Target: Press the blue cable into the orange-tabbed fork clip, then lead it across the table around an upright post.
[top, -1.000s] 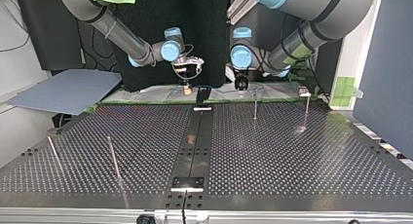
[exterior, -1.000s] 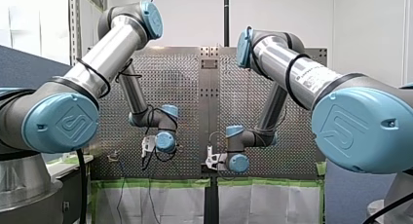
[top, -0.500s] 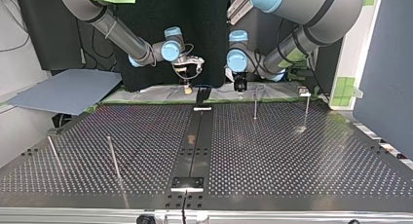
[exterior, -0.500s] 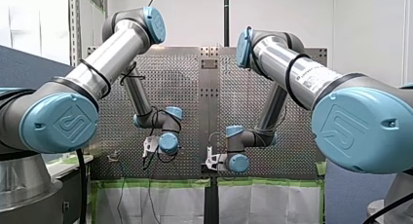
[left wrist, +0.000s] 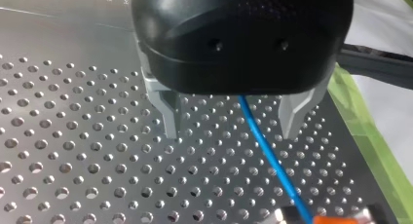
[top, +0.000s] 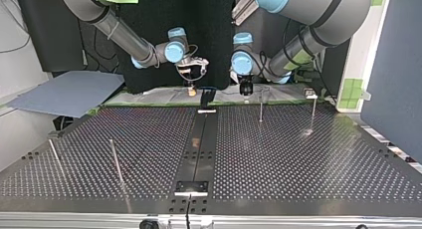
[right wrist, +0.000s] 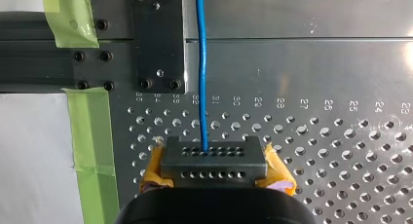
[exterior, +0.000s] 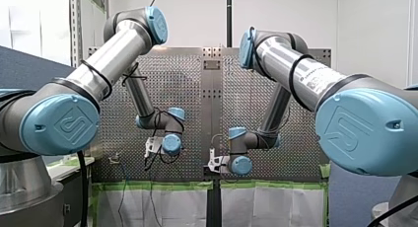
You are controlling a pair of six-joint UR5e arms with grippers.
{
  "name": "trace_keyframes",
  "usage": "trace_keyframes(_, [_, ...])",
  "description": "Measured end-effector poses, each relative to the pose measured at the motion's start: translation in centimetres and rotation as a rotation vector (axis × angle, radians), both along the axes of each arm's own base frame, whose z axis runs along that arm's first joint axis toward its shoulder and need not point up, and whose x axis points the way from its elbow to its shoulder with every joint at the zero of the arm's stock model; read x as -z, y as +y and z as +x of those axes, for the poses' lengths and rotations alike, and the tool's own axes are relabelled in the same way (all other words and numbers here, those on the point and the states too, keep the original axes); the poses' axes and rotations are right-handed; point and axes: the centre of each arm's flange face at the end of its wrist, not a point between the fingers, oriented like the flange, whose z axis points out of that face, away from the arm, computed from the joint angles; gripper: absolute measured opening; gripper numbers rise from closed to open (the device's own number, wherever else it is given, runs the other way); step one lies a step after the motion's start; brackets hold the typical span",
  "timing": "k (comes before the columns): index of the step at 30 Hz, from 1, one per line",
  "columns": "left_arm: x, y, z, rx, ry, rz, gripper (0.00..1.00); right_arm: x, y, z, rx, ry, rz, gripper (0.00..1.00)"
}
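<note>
Shifting a little toward the table's middle over the past second, the left gripper (top: 245,87) now hangs nearer the black centre strip (top: 199,139) in the top view. In the front view its wrist sits slightly further right than it did. Most of that travel falls in the first half second; since then it barely creeps. The right gripper (right wrist: 214,161) has not moved in either wide view.

You can read the left gripper from its own wrist view. The two metal fingers (left wrist: 168,114) stand wide apart, and the blue cable (left wrist: 263,146) runs between them without touching either, closer to the finger on the green tape (left wrist: 365,131) side. Ahead of the fingers the cable reaches the orange-tabbed fork clip (left wrist: 336,218) at the very edge of that view, so you cannot tell from there whether it is seated in the fork. The right gripper, its yellow pads (right wrist: 276,171) showing, looks closed on a grey block with holes, from which the cable runs straight ahead over the perforated table (right wrist: 341,151).

Judge it this way: the left gripper is lining up astride the cable beside the clip, so the pressing-in step is at hand rather than done. Leading the cable round an upright post (top: 261,111) has not begun.
</note>
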Motion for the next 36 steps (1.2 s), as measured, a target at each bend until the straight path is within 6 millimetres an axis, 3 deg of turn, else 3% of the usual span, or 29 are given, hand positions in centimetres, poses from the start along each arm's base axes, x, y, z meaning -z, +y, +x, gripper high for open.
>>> trace_keyframes(3, [0.0, 0.0, 0.0, 0.002, 0.000, 0.006, 0.95, 0.0, 0.0, 0.0, 0.000, -0.001, -0.001, 0.00])
trace_keyframes(5, [0.0, -0.1, 0.0, 0.006, 0.001, 0.018, 0.72, 0.0, 0.0, 0.0, 0.000, -0.001, -0.001, 0.00])
trace_keyframes(6, [0.0, -0.1, 0.0, 0.007, 0.002, 0.024, 0.72, 0.0, 0.0, 0.0, 0.000, -0.001, -0.001, 0.00])
trace_keyframes(8, [0.0, -0.1, -0.1, 0.011, 0.003, 0.037, 0.47, 0.0, 0.0, 0.0, 0.000, -0.001, -0.001, 0.00])
trace_keyframes(9, [0.0, -0.2, -0.1, 0.012, 0.003, 0.040, 0.47, 0.0, 0.0, 0.0, 0.000, -0.001, -0.001, 0.00])
trace_keyframes(11, [0.0, -0.2, -0.1, 0.014, 0.004, 0.044, 0.21, 0.0, 0.0, 0.0, 0.000, -0.001, -0.001, 0.00])
trace_keyframes(12, [0.0, -0.2, -0.1, 0.015, 0.004, 0.045, 0.21, 0.0, 0.0, 0.0, 0.001, -0.001, -0.001, 0.00])
trace_keyframes(14, [0.0, -0.3, -0.1, 0.016, 0.004, 0.045, 0.00, 0.0, -0.1, 0.0, 0.001, -0.001, -0.001, 0.00])
trace_keyframes(31, [0.0, -0.5, -0.3, 0.025, 0.014, 0.047, 0.00, -0.1, -0.2, 0.0, 0.003, 0.000, -0.002, 0.00])
trace_keyframes(36, [-0.3, -1.2, -0.4, 0.035, 0.013, 0.051, 0.00, -1.7, -1.0, -0.3, 0.025, 0.005, -0.007, 0.00])
